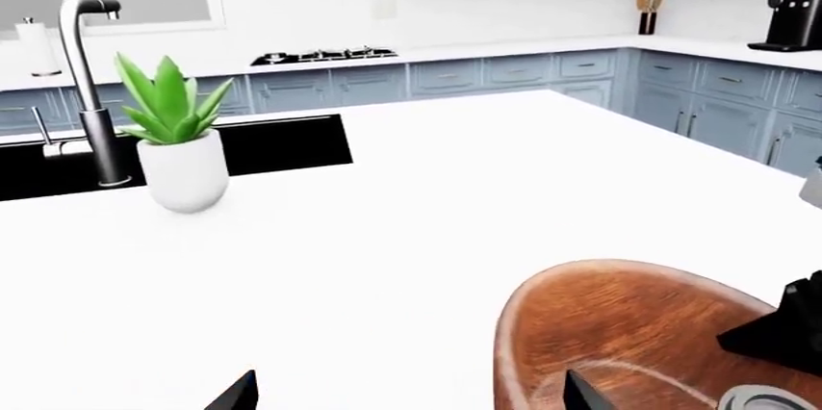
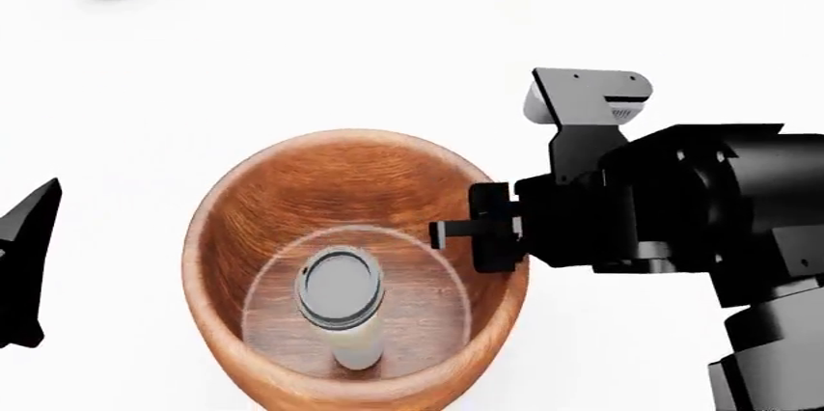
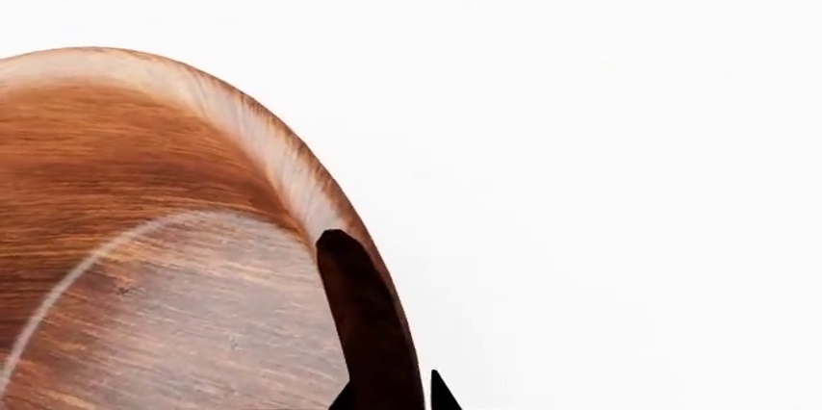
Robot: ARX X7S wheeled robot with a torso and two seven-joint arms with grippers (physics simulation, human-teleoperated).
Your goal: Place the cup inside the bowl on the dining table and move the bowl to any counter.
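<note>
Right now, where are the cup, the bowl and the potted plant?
cup (image 2: 340,286), head view, on its dark-grey lid.
bowl (image 2: 264,201), head view, on its inner wall.
potted plant (image 1: 184,167), left wrist view, on its white pot.

The cup (image 2: 342,307) is sitting upright inside the bowl (image 2: 258,218) on its flat bottom, its cream-white sides tapering down from a round dark-grey lid. The bowl, deep and round, of reddish-brown grained wood with a thick rim, is resting on the plain white bench (image 2: 386,44).
</note>
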